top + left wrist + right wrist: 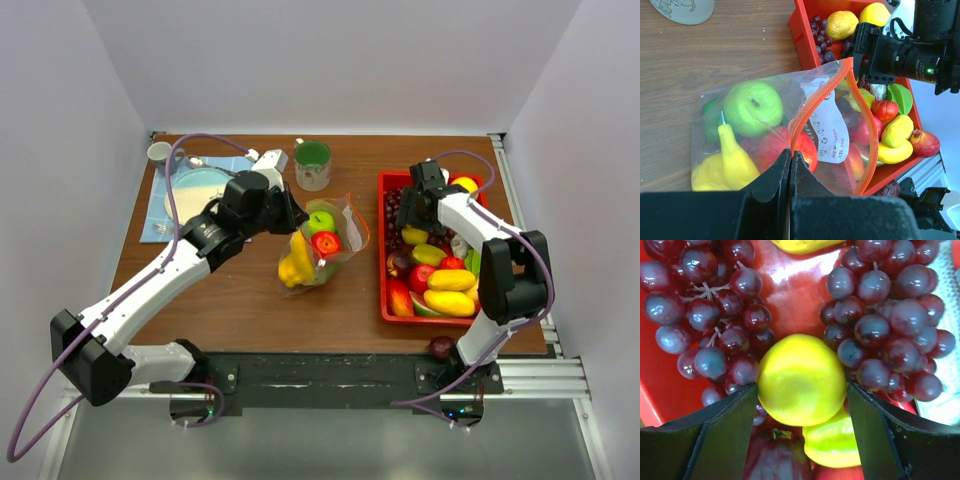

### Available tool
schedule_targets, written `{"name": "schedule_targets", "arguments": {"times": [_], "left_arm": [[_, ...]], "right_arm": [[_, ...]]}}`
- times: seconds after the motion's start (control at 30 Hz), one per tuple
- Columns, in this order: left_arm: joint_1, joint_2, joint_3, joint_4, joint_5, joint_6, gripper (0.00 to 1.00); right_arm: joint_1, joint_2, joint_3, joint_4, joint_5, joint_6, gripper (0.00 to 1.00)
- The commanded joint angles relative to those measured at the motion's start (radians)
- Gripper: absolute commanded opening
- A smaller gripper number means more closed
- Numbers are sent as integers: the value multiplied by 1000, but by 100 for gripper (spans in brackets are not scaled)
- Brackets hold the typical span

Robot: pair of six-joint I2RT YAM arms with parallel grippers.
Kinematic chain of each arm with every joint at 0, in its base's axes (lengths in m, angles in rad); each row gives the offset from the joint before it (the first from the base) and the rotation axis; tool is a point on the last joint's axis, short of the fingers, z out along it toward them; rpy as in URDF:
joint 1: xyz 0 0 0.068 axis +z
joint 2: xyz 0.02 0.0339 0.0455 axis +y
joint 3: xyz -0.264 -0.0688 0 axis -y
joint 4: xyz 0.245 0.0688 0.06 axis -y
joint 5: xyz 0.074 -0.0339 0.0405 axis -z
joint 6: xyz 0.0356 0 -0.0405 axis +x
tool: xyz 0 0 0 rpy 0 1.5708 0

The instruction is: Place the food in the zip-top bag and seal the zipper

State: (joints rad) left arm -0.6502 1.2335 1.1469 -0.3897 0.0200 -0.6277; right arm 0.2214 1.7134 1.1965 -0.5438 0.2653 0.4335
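Stray fruit: one dark red piece (440,347) sits off the tray, at the near table edge.
Bag: one zip-top bag (325,245) lies mid-table between the arms, with its mouth gaping toward the red tray (383,250).
Bag contents: at least four pieces show through the film: green apple (752,107), yellow pear (732,155), a red fruit and something dark green.
Left gripper (790,156): jaws pinched tight on one lip of the zipper (847,64), propping the mouth open.
Bag handling (judged): thin, floppy, slick film, weighted only by its load. The zipper strip is the stiffest part and the best hold.
Right gripper (801,386): over the tray's far end, clasping one round yellow fruit (800,365) with a finger against each flank. The fruit rests in the tray.
Fruit handling (judged): hard, glossy and light, so it may roll or squirt out. Grip across the widest girth.
Grapes: two bunches (705,315), one either side of the yellow fruit.
Tray stock: roughly ten further pieces; exact count not legible.
Far edge: one green mug (313,165), one plate (200,185) on a blue cloth (155,225), one white cup (159,152).
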Motion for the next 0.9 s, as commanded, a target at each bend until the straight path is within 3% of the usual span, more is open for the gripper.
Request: {"name": "schedule_targets", "arguments": {"times": [0.0, 0.43, 0.57, 0.67, 0.7, 0.8, 0.87], "left_arm": [[6, -28, 10, 25, -5, 0, 0], [6, -25, 10, 28, -6, -1, 0], [6, -23, 11, 26, -5, -4, 0], [6, -22, 11, 25, -6, -1, 0], [4, -23, 11, 25, -6, -3, 0], [6, -22, 11, 25, -8, -3, 0], [4, -23, 11, 28, -6, -3, 0]], "right_arm": [[-13, 38, -11, 36, 2, 1, 77], [-11, 71, -21, 45, -3, -13, 82], [-11, 71, -23, 39, 0, -18, 80], [-13, 35, -28, 27, 3, -18, 62], [-13, 3, -28, 21, 5, -18, 52], [-13, -41, -6, -17, 14, -19, 37], [-11, -87, 6, -33, 20, -21, 33]]}}
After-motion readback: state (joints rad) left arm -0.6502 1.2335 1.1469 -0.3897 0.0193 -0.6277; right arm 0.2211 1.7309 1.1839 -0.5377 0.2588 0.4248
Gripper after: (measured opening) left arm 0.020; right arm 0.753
